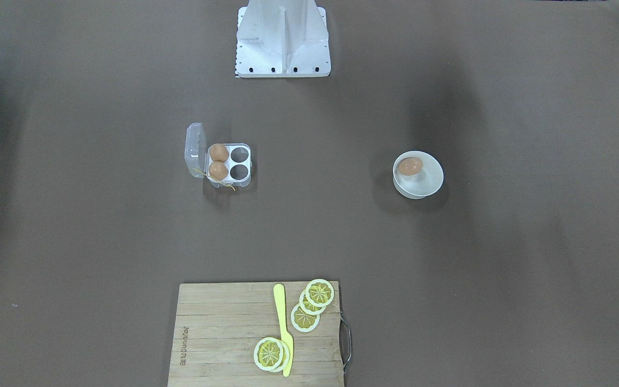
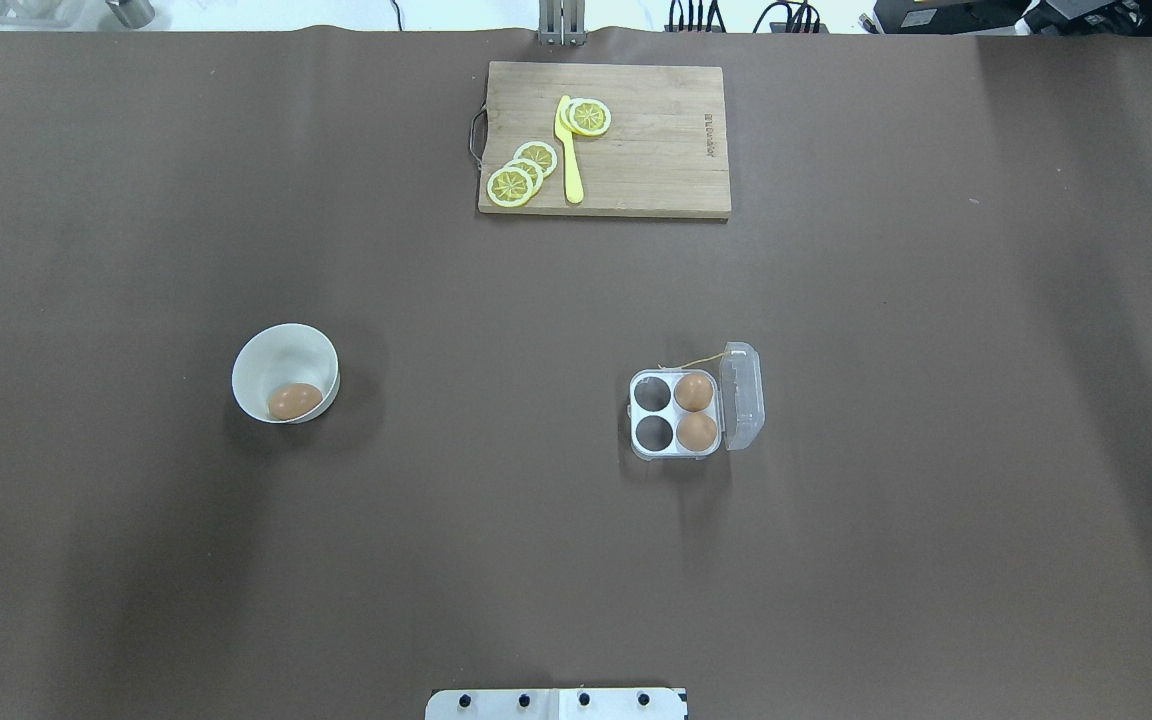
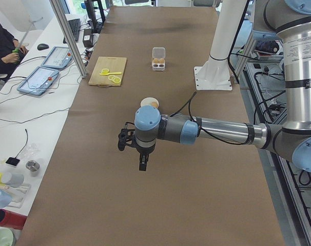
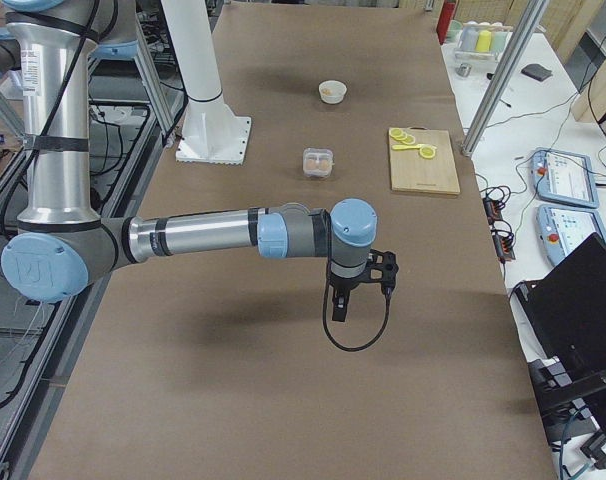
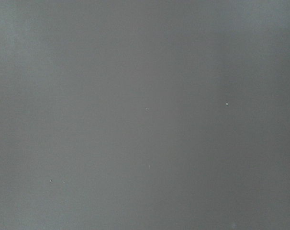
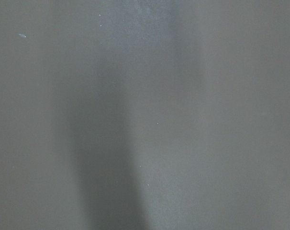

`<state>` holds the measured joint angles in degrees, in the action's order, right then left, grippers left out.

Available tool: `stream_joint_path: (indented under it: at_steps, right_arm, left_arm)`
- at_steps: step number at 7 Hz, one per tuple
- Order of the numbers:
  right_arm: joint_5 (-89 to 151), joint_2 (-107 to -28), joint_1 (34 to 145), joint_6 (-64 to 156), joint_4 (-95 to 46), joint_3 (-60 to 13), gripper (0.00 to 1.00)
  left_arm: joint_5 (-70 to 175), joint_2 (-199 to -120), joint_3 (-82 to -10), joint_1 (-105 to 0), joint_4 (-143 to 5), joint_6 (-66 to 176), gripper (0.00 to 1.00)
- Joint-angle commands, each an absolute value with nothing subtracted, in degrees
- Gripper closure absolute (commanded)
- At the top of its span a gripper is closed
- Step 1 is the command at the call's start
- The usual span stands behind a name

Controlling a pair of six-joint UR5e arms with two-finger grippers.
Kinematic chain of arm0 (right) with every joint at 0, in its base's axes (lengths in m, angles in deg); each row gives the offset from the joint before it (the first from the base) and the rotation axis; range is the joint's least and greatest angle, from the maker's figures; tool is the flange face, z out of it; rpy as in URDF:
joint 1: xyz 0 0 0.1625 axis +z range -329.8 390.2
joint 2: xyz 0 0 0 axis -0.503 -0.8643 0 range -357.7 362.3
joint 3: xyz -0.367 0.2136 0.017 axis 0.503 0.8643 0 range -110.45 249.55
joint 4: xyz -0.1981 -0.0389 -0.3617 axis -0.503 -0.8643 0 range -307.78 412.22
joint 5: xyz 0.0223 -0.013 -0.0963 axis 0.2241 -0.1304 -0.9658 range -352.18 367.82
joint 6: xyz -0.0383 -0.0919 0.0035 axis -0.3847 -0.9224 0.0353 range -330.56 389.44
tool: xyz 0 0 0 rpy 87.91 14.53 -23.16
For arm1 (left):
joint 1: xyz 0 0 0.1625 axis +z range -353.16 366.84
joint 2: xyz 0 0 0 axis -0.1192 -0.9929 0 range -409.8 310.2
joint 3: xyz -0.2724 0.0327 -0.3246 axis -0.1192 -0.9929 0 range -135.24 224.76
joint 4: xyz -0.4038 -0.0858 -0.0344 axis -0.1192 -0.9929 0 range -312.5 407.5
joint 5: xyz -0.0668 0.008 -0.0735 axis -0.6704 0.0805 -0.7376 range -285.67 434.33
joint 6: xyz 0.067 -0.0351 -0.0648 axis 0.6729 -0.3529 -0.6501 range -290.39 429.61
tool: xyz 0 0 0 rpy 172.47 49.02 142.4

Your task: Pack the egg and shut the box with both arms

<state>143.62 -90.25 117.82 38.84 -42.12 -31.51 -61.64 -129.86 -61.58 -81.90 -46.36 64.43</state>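
One egg [image 1: 410, 166] lies in a round white bowl [image 1: 429, 181] on the robot's left side; it also shows in the overhead view [image 2: 295, 401]. The clear box [image 2: 652, 410] stands open on the right side, its lid [image 2: 742, 395] up. Two eggs [image 2: 694, 392] fill the cells next to the lid; the other two cells are empty. A thin yellow string hangs at the hinge. The left gripper [image 3: 143, 163] hovers over bare table short of the bowl. The right gripper [image 4: 338, 305] hovers short of the box. I cannot tell whether either is open or shut.
A wooden cutting board [image 2: 656, 140] with lemon slices and a yellow knife [image 2: 569, 160] lies at the table's far edge. The white base stand [image 1: 282, 43] is on the robot's side. Both wrist views show only brown table cover.
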Motion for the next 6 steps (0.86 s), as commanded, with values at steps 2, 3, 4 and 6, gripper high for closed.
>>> stream_joint_path:
  at_steps: [2,3,4,6]
  right_arm:
    - [143.79,-90.43,118.18,38.93,-42.09,-31.97,0.00]
    - [143.79,-90.34,118.18,38.93,-42.09,-31.97,0.00]
    - [143.88,-90.34,118.18,38.93,-42.09,-31.97,0.00]
    - [144.23,-90.34,118.18,38.93,-42.09,-31.97,0.00]
  left_arm:
    - [-61.64,-129.69,-62.29,-82.01,-46.54,64.34,0.02]
    - [-61.47,-129.78,-62.20,-82.01,-46.54,64.34,0.02]
    - [-61.29,-129.78,-62.20,-82.01,-46.54,64.43,0.02]
    - [-61.20,-129.78,-61.68,-81.93,-46.63,64.43,0.02]
